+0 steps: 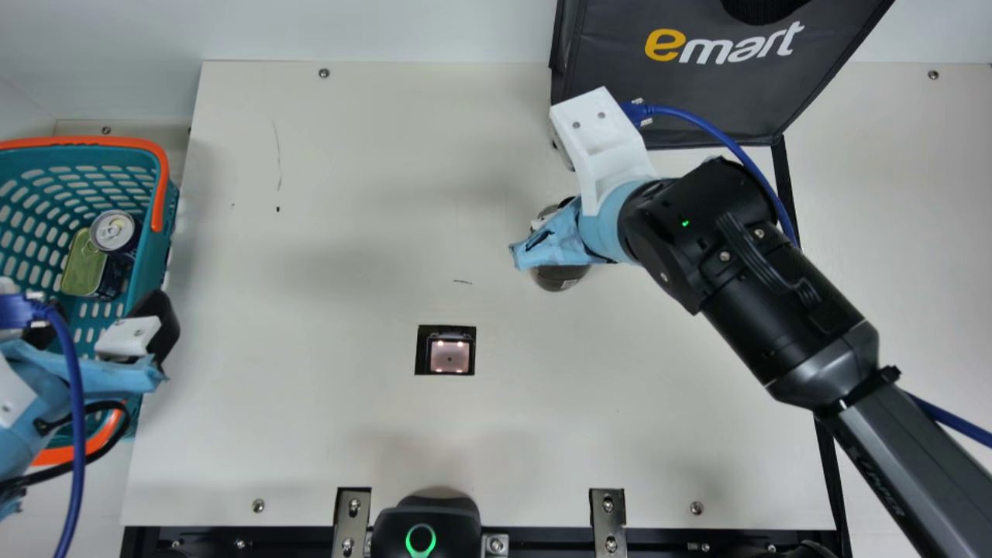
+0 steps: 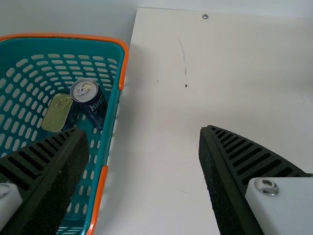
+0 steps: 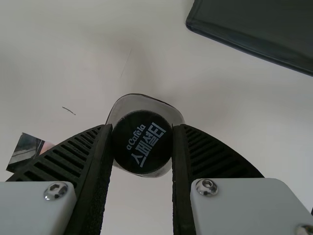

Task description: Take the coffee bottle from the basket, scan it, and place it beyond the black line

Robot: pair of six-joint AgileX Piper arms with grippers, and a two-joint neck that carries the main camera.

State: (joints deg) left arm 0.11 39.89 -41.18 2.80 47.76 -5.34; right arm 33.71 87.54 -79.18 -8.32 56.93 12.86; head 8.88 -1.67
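The coffee bottle (image 1: 559, 277) is under my right gripper (image 1: 546, 232) in the main view, right of and above the scanner window (image 1: 449, 354), mostly hidden by the gripper. In the right wrist view, the bottle's black cap (image 3: 142, 142) sits between the two fingers of my right gripper (image 3: 142, 147), both touching it. My left gripper (image 1: 159, 341) is over the near part of the teal basket (image 1: 147, 267). In the left wrist view, my left gripper (image 2: 142, 147) has its fingers wide apart, the basket's rim (image 2: 117, 98) between them.
A dark can (image 1: 114, 231) and a flat tin (image 1: 84, 263) are in the basket. A black bag (image 1: 682, 85) stands at the back right. The black line (image 1: 783, 167) runs down the table's right side, passing behind the right arm. A black device (image 1: 426, 527) sits at the near edge.
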